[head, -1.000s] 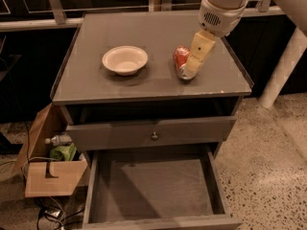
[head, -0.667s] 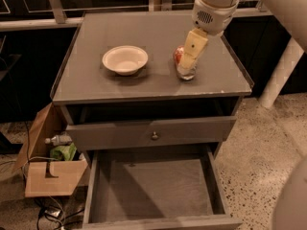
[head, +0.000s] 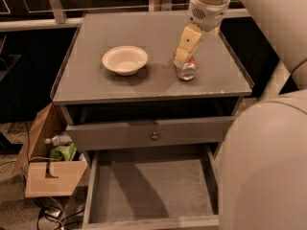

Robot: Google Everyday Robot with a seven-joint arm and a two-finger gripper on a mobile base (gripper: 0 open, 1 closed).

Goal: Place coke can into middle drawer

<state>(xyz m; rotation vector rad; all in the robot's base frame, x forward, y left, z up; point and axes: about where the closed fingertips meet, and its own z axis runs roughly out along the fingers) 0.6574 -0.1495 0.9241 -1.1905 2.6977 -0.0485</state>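
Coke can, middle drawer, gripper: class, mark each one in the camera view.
coke can [head: 187, 72], camera view, on its silver end.
middle drawer [head: 148, 188], camera view, on its bare floor.
gripper [head: 181, 59], camera view, at its tip, right over the coke can.

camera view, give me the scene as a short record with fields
coke can: on the cabinet top, right of the white bowl
end effector: at the can, reaching down from above
middle drawer: pulled out, can not in it
upper drawer front: above the open drawer, small brass knob
cardboard box: on the floor, left of the cabinet
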